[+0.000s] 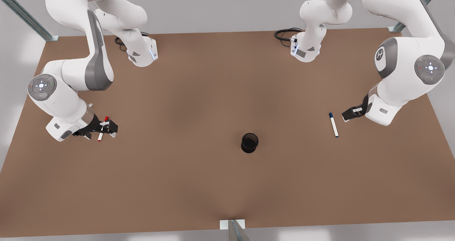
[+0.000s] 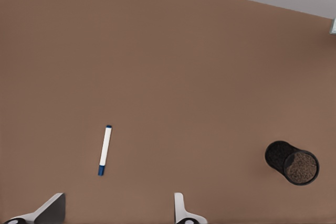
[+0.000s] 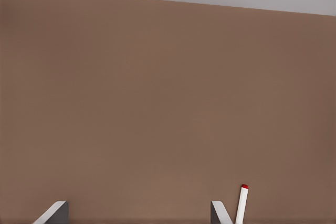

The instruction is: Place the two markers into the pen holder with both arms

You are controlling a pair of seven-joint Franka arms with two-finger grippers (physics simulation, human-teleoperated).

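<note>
With fingers apart, the right gripper point(image 1: 105, 128) at left and the left gripper point(image 1: 347, 115) at right should be centred over the 2 markers, the red marker point(image 1: 102, 129) and the blue marker point(image 1: 333, 124), before being closed.

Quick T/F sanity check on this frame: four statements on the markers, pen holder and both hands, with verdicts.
1. The pen holder has no marker in it. True.
2. The left hand grips the blue-capped marker. False: the marker lies on the table beside the open hand.
3. The red-capped marker is at the right hand, on the front view's left. True.
4. The pen holder lies tipped on its side. False: it stands upright, mouth up.
</note>
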